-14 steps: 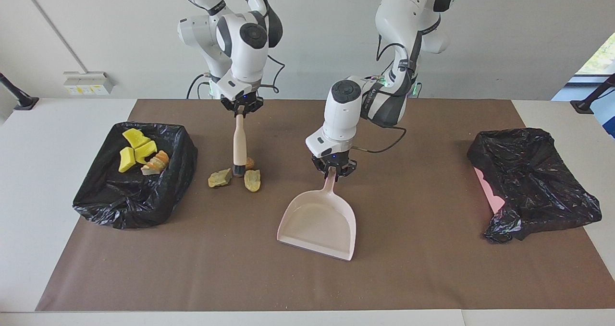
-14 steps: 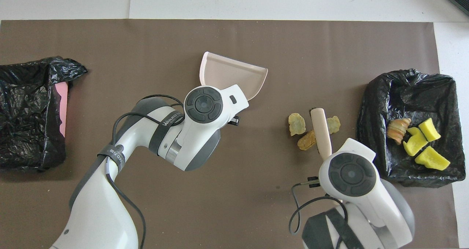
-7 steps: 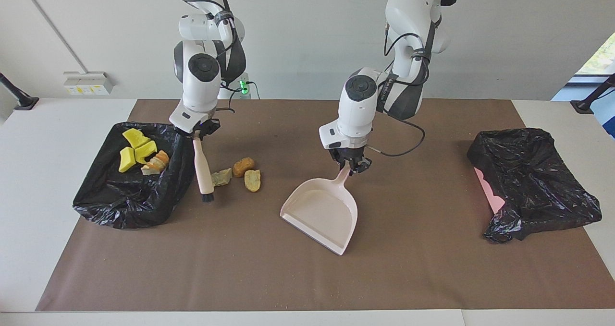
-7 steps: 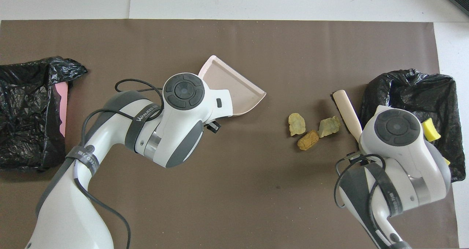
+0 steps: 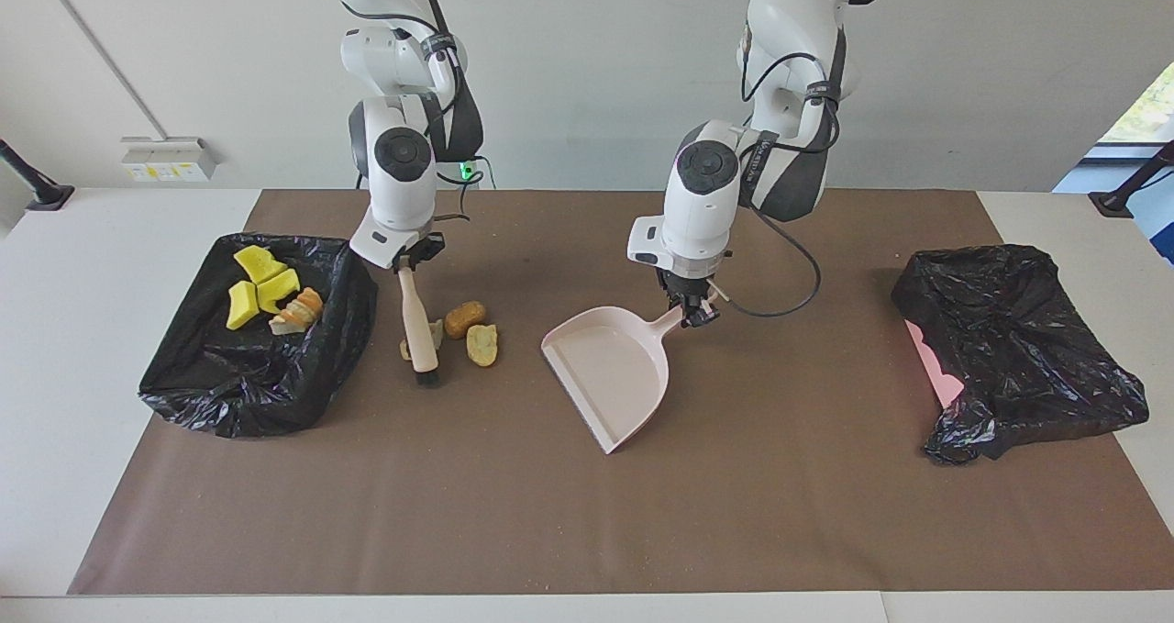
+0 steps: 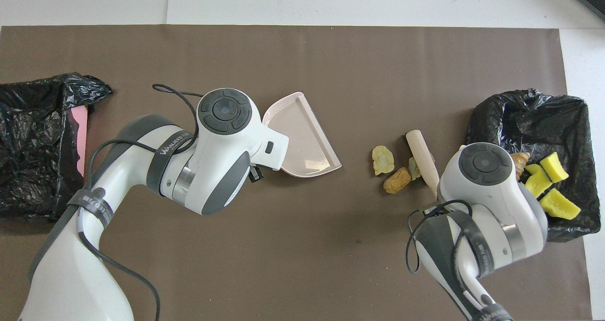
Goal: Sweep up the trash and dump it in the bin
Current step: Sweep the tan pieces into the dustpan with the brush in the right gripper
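Brown paper covers the middle of a white table before a pale wall. Seven rough, sponge-like chunks make up the trash. Three tan and orange-brown chunks lie loose on the paper, just beside the brush held by the right gripper; one is partly hidden by the brush. Four more, yellow chunks and a striped beige one, sit in the bin, a container lined with crinkled black plastic at the right arm's end, just beside that gripper.

The right gripper's fingers are clamped on the top of the brush's smooth cream handle, dark bristles down at the paper. The left gripper is closed on the handle of the dustpan, a smooth pale pink scoop with raised walls and a flat open lip, which rests on the paper below it and faces the loose chunks.

Compared with half a second ago, the brush has moved from the bin's edge to the loose chunks, now touching or covering the tan one. The dustpan has swung so its lip turns toward the trash, and its handle lies flatter.

A second black-lined bin with a pink edge sits at the left arm's end, well apart from both grippers. Cables loop from the left arm's wrist.
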Motion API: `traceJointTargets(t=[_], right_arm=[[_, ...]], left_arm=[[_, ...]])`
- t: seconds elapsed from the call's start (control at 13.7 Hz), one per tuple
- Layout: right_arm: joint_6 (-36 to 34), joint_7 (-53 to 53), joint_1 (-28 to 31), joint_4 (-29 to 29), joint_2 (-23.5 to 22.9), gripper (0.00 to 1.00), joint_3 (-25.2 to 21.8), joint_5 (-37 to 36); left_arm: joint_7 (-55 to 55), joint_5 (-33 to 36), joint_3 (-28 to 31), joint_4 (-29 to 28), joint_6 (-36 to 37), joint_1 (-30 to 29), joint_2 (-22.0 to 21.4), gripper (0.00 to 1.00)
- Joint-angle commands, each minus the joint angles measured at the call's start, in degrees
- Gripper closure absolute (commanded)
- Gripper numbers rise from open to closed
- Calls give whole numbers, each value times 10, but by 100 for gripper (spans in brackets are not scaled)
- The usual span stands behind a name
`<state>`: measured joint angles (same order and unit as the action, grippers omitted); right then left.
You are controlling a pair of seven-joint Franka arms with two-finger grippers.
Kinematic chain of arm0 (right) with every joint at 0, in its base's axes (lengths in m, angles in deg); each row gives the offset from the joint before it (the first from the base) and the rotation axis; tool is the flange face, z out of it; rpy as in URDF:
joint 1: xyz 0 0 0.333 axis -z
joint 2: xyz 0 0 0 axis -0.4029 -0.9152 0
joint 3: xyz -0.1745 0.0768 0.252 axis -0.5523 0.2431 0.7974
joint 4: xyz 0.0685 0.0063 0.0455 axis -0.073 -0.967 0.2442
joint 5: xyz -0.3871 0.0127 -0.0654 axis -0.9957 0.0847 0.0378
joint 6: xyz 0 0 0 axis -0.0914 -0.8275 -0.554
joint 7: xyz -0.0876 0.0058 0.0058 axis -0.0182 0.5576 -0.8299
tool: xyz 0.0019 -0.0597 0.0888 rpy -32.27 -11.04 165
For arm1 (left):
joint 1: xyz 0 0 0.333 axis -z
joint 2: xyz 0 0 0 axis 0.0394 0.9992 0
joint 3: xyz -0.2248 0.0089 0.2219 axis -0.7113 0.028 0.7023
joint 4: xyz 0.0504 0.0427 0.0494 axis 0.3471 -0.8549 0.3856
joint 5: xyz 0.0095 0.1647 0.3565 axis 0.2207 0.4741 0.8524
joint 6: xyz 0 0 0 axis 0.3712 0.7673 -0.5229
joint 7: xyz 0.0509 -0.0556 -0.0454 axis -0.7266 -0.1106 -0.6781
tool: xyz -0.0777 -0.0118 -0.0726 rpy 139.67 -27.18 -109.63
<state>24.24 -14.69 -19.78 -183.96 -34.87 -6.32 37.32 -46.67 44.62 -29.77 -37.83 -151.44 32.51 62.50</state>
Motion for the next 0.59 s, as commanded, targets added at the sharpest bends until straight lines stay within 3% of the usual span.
traceJointTargets(t=[0.0,0.22,0.51], right_arm=[[6,-54,-55,-3,-15,100,4,58],[9,-94,-95,4,-18,100,4,115],[7,-96,-111,38,-36,100,4,165]], left_arm=[[68,29,-3,-46,-14,0,-31,100],[75,99,-4,-115,-73,30,-63,100],[74,105,-5,-188,-98,45,-100,100]])
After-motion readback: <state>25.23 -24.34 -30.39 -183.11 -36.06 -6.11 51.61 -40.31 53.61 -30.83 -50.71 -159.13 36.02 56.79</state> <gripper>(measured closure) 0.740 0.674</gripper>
